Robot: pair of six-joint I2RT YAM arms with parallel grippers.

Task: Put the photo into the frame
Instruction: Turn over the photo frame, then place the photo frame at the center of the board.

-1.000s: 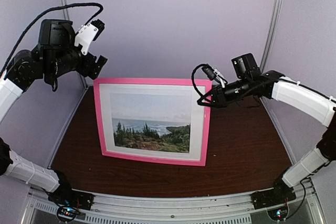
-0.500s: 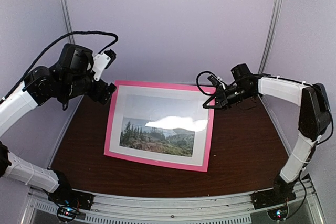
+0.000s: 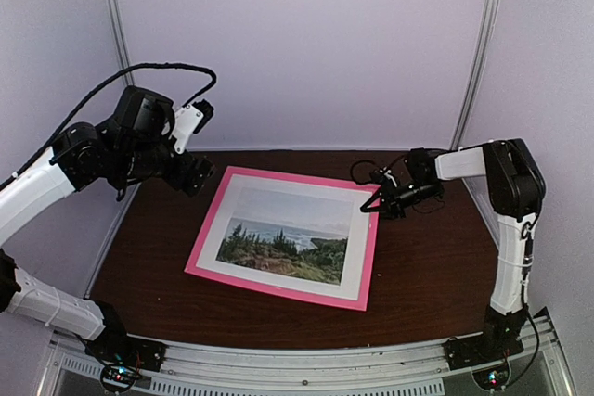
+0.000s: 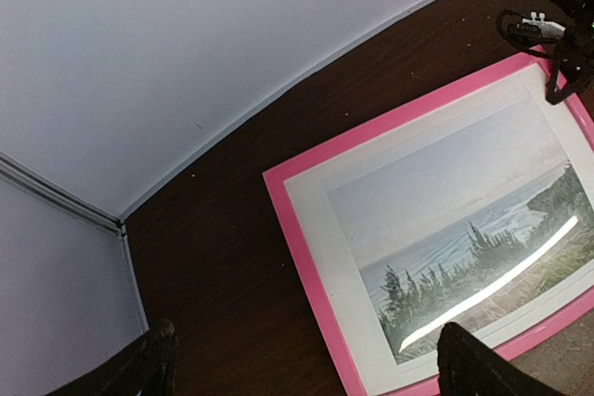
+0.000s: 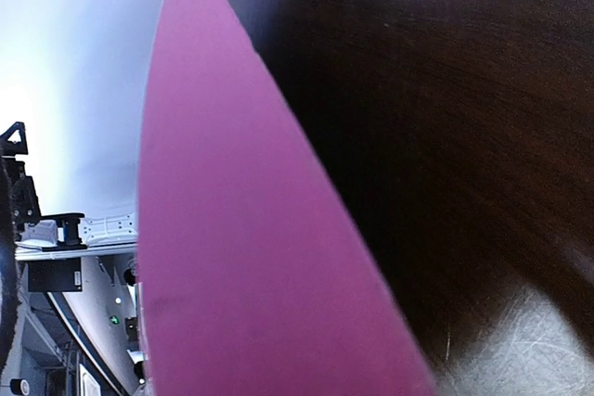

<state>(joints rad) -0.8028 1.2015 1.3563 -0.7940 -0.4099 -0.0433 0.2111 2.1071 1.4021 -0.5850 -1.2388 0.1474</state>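
The pink frame (image 3: 206,238) lies face up and nearly flat on the dark wood table (image 3: 436,266). Inside it sits the photo (image 3: 283,236) of trees, sea and sky, with a white surround. My right gripper (image 3: 376,199) is low at the frame's far right corner, shut on its edge. In the right wrist view the pink frame edge (image 5: 241,248) fills the middle and hides the fingers. My left gripper (image 3: 190,169) hangs open above the far left corner and touches nothing. The left wrist view looks down on the frame (image 4: 295,238) and the photo (image 4: 464,220) between its spread fingers (image 4: 462,364).
Lilac walls close in the table at the back (image 3: 306,62) and on both sides, with metal posts (image 3: 475,53) in the back corners. Bare table (image 4: 213,266) lies left of the frame. A rail (image 3: 306,359) runs along the near edge.
The frame stood upright a second ago and has been lowered backwards, so it now lies nearly flat. The right gripper went down with its corner. The left arm came down and to the right, still open.
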